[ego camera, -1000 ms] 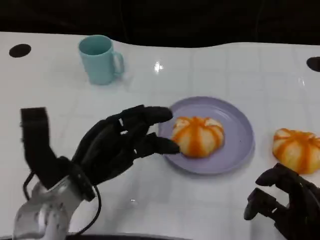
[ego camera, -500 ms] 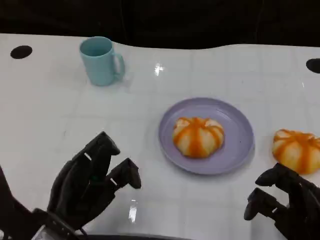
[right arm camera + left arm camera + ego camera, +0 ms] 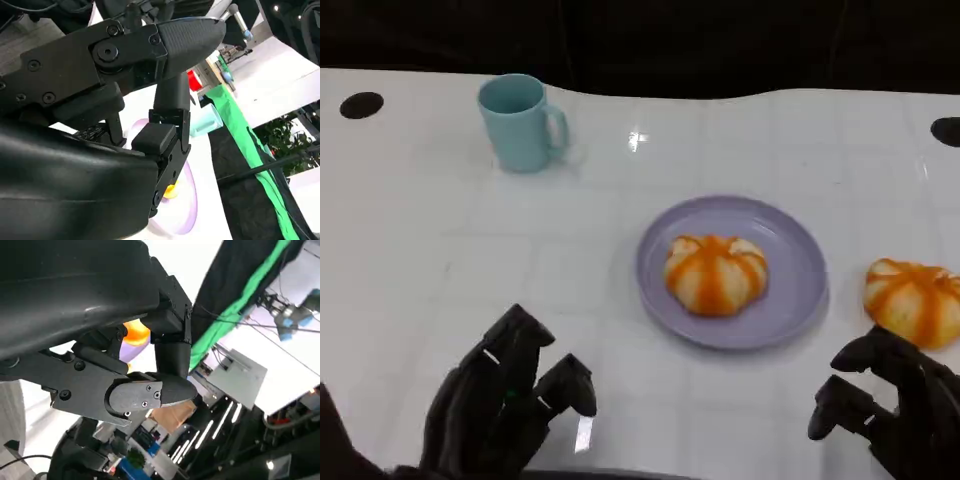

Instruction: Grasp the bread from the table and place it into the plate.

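Two black hands sit at the near edge of the white table point(image 3: 440, 230), both nearer the camera than the plate point(image 3: 798, 262). The left hand point(image 3: 505, 405) is near and well to the left of the plate, its fingers point(image 3: 570, 385) loosely curled with gaps between them and nothing in them. The right hand point(image 3: 890, 405) is near and to the right of the plate, just short of the loose bread roll; its fingers are likewise bent but apart and grasp nothing, and no part of it touches the roll.

The lilac plate lies flat around the middle of the table. One orange-striped bread roll point(image 3: 715, 272) rests on it, a little left of the plate's centre and within the rim. A second bread roll point(image 3: 912, 300) of the same kind lies on the bare table just to the right of the plate, apart from its rim.

Beyond the plate and well to its left stands a pale blue mug point(image 3: 520, 120), upright, its handle turned toward the plate's side. Beyond it the table ends against a dark background.

In the left wrist view, a bit of orange roll point(image 3: 136, 333) and lilac plate show past the black fingers. In the right wrist view, the plate's edge point(image 3: 187, 200) and the mug point(image 3: 206, 120) show beyond the fingers.
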Controlling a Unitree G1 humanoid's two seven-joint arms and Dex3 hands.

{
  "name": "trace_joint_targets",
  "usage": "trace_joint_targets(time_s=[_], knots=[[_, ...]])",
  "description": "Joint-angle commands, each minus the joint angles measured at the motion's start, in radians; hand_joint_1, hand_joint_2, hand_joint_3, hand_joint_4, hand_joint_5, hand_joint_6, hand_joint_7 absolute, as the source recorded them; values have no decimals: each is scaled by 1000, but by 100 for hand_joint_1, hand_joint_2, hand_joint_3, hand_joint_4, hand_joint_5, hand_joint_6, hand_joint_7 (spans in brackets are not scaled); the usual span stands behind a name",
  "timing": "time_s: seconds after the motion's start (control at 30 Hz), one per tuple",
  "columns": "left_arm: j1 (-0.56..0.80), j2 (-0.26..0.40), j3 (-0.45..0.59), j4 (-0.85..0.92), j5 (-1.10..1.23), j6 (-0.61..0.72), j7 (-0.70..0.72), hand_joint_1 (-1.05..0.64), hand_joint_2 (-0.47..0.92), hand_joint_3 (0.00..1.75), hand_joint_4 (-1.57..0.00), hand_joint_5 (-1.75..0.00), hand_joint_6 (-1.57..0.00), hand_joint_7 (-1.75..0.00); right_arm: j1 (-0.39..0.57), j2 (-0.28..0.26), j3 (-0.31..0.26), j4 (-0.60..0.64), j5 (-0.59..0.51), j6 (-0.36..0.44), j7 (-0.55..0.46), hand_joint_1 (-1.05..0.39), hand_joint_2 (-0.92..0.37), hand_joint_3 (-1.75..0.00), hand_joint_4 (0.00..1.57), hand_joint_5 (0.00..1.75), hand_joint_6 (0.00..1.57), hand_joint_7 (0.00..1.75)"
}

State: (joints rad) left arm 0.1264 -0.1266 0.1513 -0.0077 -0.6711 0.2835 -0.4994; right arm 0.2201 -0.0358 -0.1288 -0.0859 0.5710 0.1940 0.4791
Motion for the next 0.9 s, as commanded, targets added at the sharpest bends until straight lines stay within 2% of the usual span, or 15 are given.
trace_joint_targets(time_s=[0.03,0.9], knots=[[16,22,-9,-6,22,-11,6,-53,92,48,-85,-175,-60,-175,9,-7,-10,-17,9,2,2,-51,-92,-19,72,157,80,108],[25,28,-4,19,40,-10,11,-52,92,49,-85,-175,-60,-175,6,-3,-5,-11,0,-14,4,-52,-92,-19,75,154,81,105]])
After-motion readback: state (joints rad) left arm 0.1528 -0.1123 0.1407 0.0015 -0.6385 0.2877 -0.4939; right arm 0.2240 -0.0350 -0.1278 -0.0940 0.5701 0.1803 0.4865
